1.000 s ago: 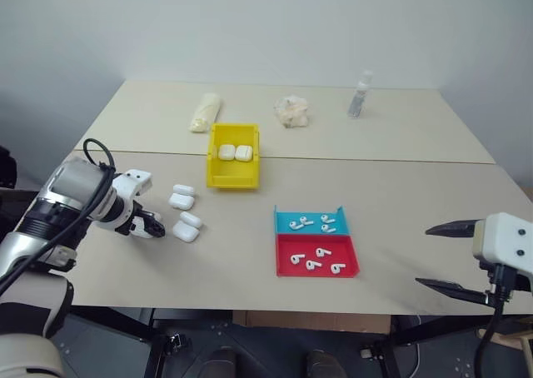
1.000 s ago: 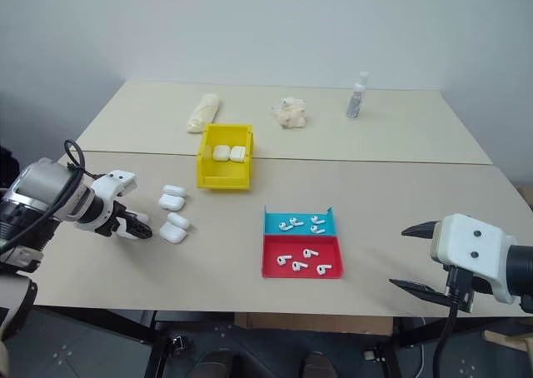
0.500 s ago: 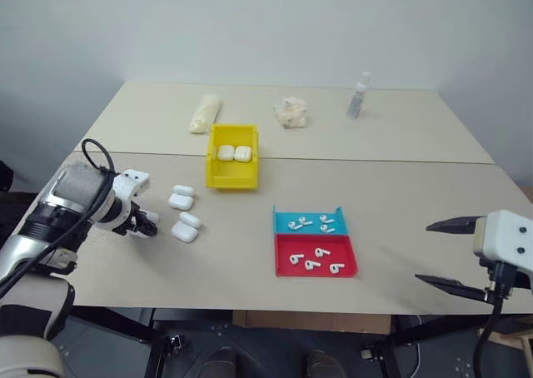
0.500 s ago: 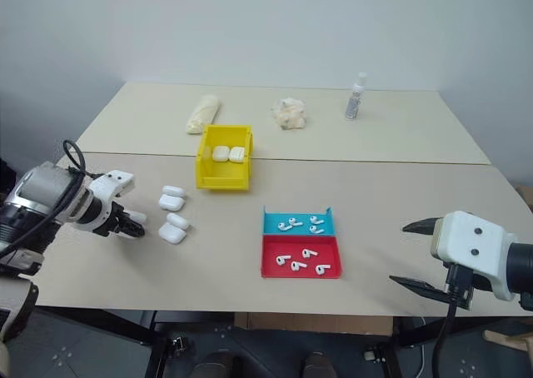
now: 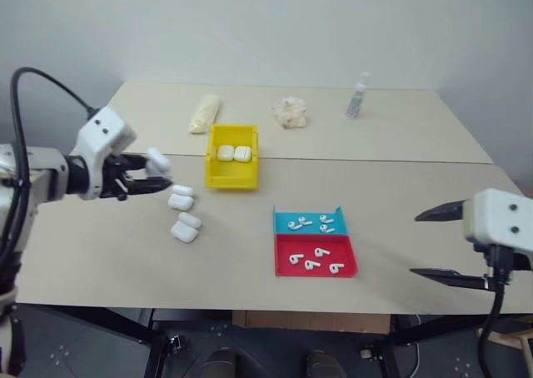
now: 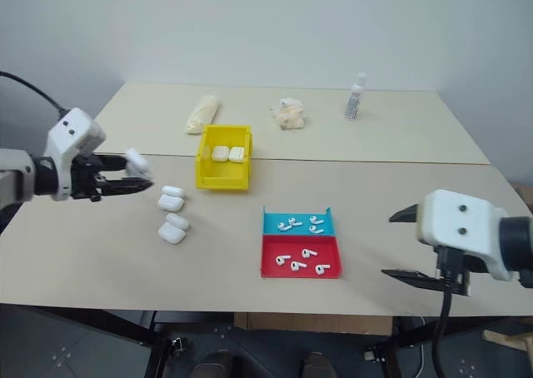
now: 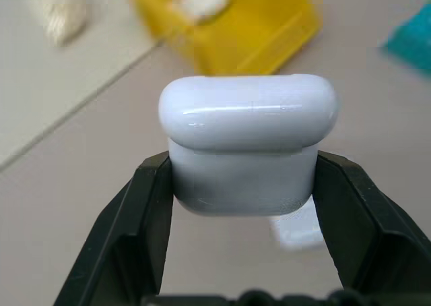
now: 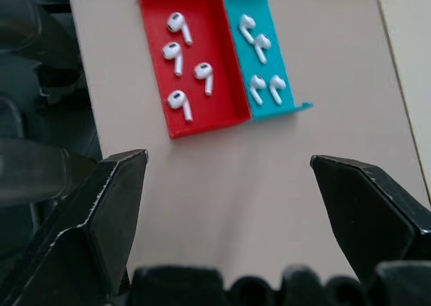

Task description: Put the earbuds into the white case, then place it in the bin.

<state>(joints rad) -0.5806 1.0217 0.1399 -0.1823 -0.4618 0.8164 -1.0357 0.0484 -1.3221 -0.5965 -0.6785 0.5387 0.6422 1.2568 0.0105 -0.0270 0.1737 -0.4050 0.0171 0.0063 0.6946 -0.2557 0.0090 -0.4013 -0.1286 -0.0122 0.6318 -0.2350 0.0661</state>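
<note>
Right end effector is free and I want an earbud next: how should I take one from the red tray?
Pinch one earbud across its rounded head, coming straight down from above. The four in the red tray lie flat and apart, and the tray's low rim blocks a sideways approach. The right end effector is already open.

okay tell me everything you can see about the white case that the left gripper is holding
The white case is small, glossy, smooth plastic, a rounded rectangle with a lid joined to the body. Its lid is open. The left gripper has shut on it, one black finger pressed against each side of the body, holding it in the air above the table, touching nothing else.
</note>
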